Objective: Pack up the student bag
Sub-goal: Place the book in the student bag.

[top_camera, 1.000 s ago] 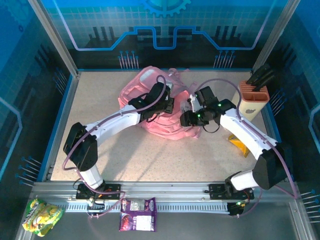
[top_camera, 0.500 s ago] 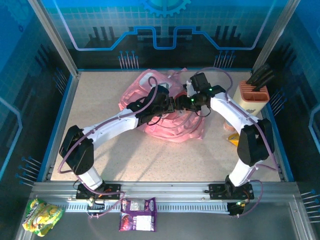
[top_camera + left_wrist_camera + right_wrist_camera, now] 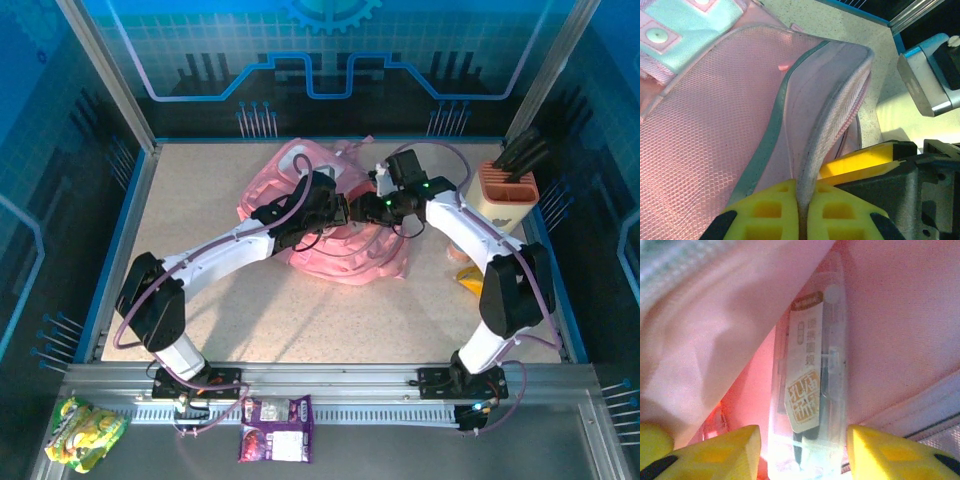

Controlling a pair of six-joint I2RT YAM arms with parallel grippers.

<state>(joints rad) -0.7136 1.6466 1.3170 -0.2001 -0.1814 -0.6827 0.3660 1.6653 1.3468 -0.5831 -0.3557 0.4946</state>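
Top view, backpack: the large soft pink fabric backpack [image 3: 345,258] is lying crumpled on the speckled beige tabletop [image 3: 200,190], toward the far middle.
Top view, left gripper: the left gripper [image 3: 342,212] is reaching into the backpack's upper folds from the left.
Top view, right gripper: the right gripper [image 3: 368,206] is pointing in from the right, just beside the left one.
Top view, surroundings: a beige block with an orange top and black handles [image 3: 506,200] is standing at the far right. A flat yellow packet [image 3: 470,281] is lying near the right arm, apart from the backpack.
Left wrist, left gripper: the left gripper [image 3: 801,205] is clenched, its yellow fingers [image 3: 775,205] pinching the grey-trimmed edge of a pink flap.
Left wrist, backpack: the backpack's pink mesh panel [image 3: 715,125] is spreading out to the left of that flap.
Right wrist, right gripper: the right gripper [image 3: 803,450] is flanking a clear plastic pack of pens [image 3: 810,380], one yellow finger [image 3: 730,447] just beside each long side. It is not yet squeezing the pack.
Right wrist, pen pack: it is lying lengthwise with pink backpack fabric [image 3: 900,315] on both sides, its printed label facing the camera.
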